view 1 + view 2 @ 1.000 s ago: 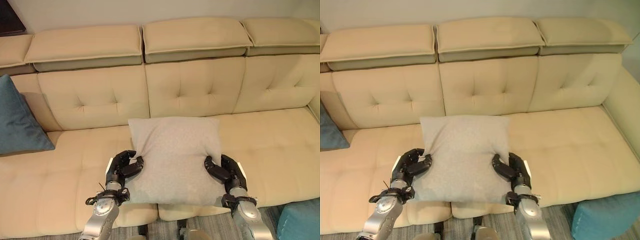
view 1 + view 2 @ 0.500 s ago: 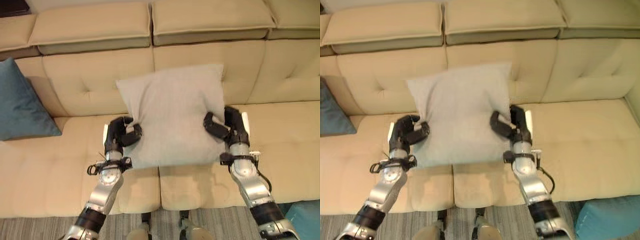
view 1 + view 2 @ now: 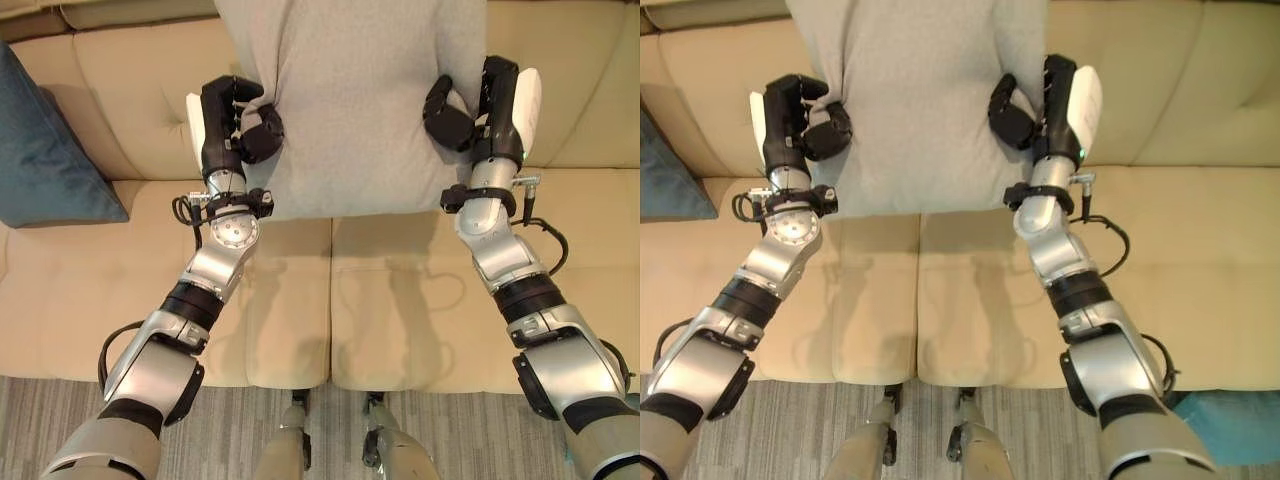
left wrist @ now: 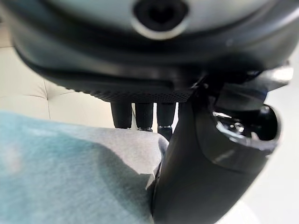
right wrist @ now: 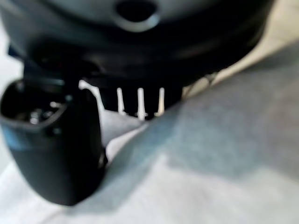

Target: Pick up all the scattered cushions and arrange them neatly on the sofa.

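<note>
You've got the beige sofa (image 3: 90, 300) w/ a teal cushion (image 3: 45, 150) at its left end; grey cushion (image 3: 350, 100) held upright against the backrest, face toward you, bottom edge level; left hand (image 3: 232, 122) & right hand (image 3: 478, 105) clamped on its side edges.

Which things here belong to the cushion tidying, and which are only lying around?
Part of the job:
- grey cushion, pinched at its sides by the left hand and the right hand
- sofa, where the cushions go
- blue cushion, leaning at the sofa's left end

Just lying about:
- teal object on the floor, lower right
</note>
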You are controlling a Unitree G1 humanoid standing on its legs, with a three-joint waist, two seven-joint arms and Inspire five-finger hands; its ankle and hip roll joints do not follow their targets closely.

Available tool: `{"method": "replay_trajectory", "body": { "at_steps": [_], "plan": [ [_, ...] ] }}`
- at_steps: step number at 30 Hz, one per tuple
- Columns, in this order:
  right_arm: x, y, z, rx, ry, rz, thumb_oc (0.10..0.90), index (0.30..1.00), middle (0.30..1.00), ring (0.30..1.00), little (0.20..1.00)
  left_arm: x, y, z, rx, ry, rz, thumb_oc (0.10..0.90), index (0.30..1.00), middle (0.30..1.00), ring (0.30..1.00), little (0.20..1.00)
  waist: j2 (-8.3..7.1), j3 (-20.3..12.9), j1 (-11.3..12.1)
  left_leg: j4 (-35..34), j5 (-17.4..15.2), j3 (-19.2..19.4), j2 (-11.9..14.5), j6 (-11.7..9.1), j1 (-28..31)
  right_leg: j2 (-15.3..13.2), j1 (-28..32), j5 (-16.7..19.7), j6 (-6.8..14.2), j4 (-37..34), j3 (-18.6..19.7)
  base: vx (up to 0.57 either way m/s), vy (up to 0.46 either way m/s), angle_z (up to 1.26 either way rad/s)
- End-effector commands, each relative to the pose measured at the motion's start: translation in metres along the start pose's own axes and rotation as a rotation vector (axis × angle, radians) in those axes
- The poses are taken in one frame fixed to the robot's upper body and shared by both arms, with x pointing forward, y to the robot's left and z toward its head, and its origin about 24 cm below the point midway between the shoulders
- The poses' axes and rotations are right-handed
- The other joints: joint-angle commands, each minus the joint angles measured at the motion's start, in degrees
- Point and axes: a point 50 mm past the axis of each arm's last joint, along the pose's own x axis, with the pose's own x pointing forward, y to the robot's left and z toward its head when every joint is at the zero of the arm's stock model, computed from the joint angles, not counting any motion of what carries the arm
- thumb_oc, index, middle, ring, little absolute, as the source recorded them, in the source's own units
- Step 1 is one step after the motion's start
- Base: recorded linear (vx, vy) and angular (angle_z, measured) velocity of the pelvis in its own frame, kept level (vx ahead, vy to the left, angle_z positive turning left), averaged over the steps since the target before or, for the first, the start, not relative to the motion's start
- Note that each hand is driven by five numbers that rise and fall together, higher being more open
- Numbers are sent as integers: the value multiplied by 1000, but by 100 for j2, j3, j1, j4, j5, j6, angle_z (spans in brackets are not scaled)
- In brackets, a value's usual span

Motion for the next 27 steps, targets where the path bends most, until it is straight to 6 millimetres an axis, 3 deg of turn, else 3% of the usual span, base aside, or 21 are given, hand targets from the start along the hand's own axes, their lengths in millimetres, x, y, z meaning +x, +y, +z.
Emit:
{"method": "replay_trajectory", "body": {
  "at_steps": [1, 3, 5, 6, 15, 22, 27],
  "plan": [
    [36, -25, 94, 112, -293, -120, 800, 900, 900, 900, 900, 30, -5, 109, -67, -392, -51, 800, 900, 900, 900, 900, -323, -137, -16, -19, -587, 250, -318, 120, 172, -208, -136, -1321, 387, 1054, 197, -34, -38, 25],
    [47, -32, 88, 78, -232, -103, 800, 900, 900, 900, 900, 38, -5, 110, 5, -374, -73, 800, 900, 900, 900, 900, -302, -88, -19, -19, -532, 162, -327, 77, 20, -228, -278, -1334, 364, 1123, 118, -26, -54, 31],
    [41, -28, 73, 76, -196, -47, 800, 900, 900, 900, 900, 33, -4, 91, 2, -322, -96, 800, 900, 900, 900, 900, -304, -28, -16, -19, -525, 138, -325, 59, -61, -223, -351, -1375, 339, 1164, 74, -1, -44, 22],
    [41, -28, 73, 76, -196, -47, 800, 900, 900, 900, 900, 33, -4, 91, 2, -322, -96, 800, 900, 900, 900, 900, -304, -30, -16, -19, -525, 138, -325, 59, -63, -223, -352, -1375, 339, 1164, 74, 2, -26, 4],
    [-7, 0, 16, 129, -104, 121, 800, 900, 900, 900, 900, -2, 8, 5, 73, -106, -126, 800, 900, 900, 900, 900, -286, 142, -45, -19, -530, 186, -310, 53, -40, -202, -357, -1330, 324, 1143, 139, -10, 4, 4],
    [-25, 4, -5, 125, -60, 157, 800, 900, 900, 900, 900, -13, 18, -16, 79, -51, -118, 800, 900, 900, 900, 900, -250, 217, -61, -19, -524, 246, -303, 54, -7, -205, -342, -1316, 312, 1137, 183, -31, 17, 11],
    [-27, -14, -19, 99, -38, 58, 800, 900, 900, 900, 900, -26, 27, -27, 14, -25, -89, 800, 900, 900, 900, 900, -221, 228, -72, -19, -544, 286, -303, 62, 71, -198, -258, -1301, 304, 1103, 218, -6, 4, -4]
  ]
}}
